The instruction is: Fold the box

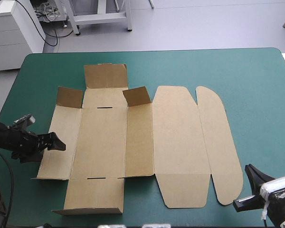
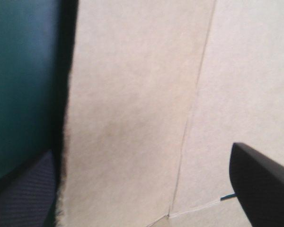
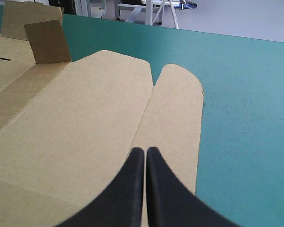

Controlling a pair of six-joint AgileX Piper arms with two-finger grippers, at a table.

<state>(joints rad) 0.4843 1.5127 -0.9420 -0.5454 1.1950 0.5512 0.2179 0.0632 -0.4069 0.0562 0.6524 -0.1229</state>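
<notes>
Teal-green table, wide, with lots of bare room at 12 and at 3 o'clock. Box in the middle of it, one big brown sheet, mostly flat, long way from 9 to 3 o'clock. Three flaps tipped up on the 12 o'clock side of its left half.

Left gripper right at the 9 o'clock edge of the box, so box at 3 o'clock from it. Spread wide, holding nothing. Board edge between the two sides in the left wrist view, one finger above the board, the other out over the table. Hard to say if touching.

Right gripper just beside the 4 o'clock corner, round end flap ahead of it, box at 10 o'clock from it. Pressed tight together, with nothing in between.

Left gripper much nearer to the side wall, so most likely first to tip it up toward 3 o'clock. Plenty of open room that way. Less room at 6 o'clock, with the near table edge close to the box.
</notes>
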